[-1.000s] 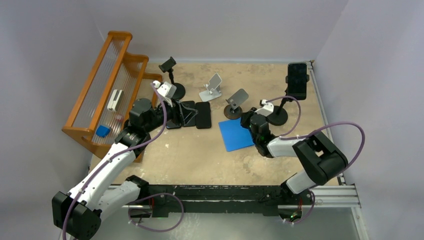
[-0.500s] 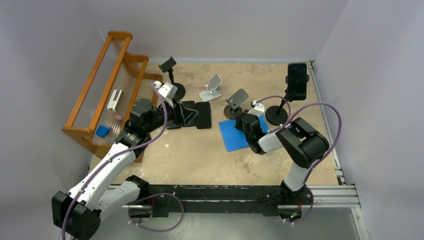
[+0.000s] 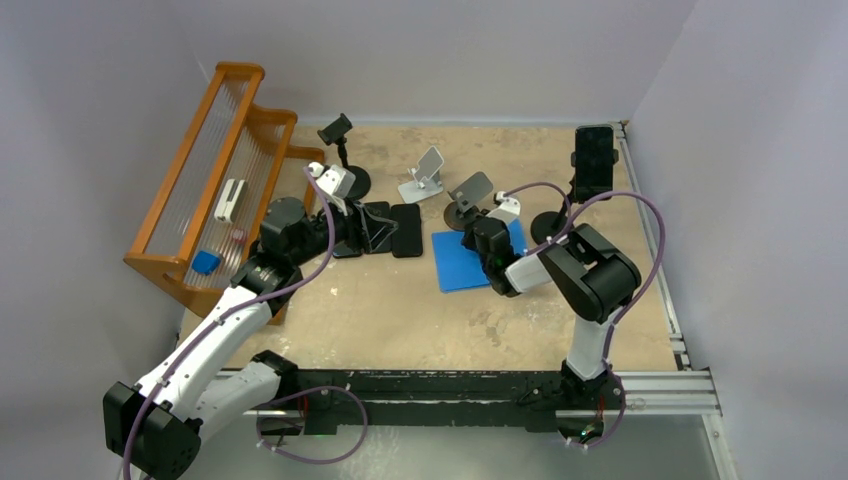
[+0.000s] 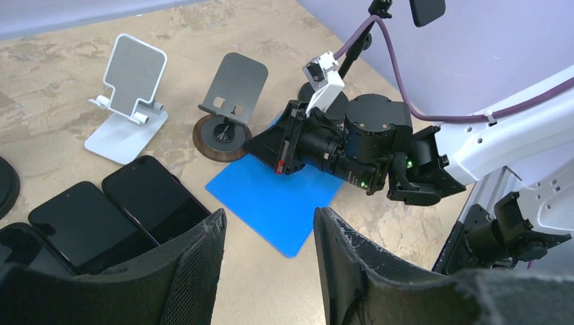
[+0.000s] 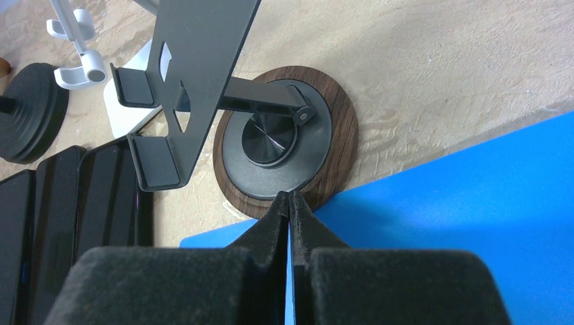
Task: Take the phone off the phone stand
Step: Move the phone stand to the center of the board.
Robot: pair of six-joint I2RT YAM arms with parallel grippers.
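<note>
A black phone (image 3: 594,160) stands upright in the clamp of a black gooseneck stand with a round base (image 3: 553,228) at the far right. My right gripper (image 3: 480,240) is shut and empty, low over the far edge of a blue mat (image 3: 470,268), left of that stand. In the right wrist view its tips (image 5: 289,200) point at the wooden base of a grey stand (image 5: 284,145). My left gripper (image 3: 365,225) is open and empty over flat black phones (image 4: 156,196); it also shows in the left wrist view (image 4: 269,217).
An orange wooden rack (image 3: 215,170) stands at the left. A black clamp stand (image 3: 340,140), a white stand (image 3: 425,175) and the grey stand (image 3: 468,200) sit along the back. Flat phones (image 3: 405,230) lie left of the mat.
My right arm has swung left, away from the black stand's base, to the mat's far edge by the grey stand. The mat has shifted slightly. The left arm has not moved.
</note>
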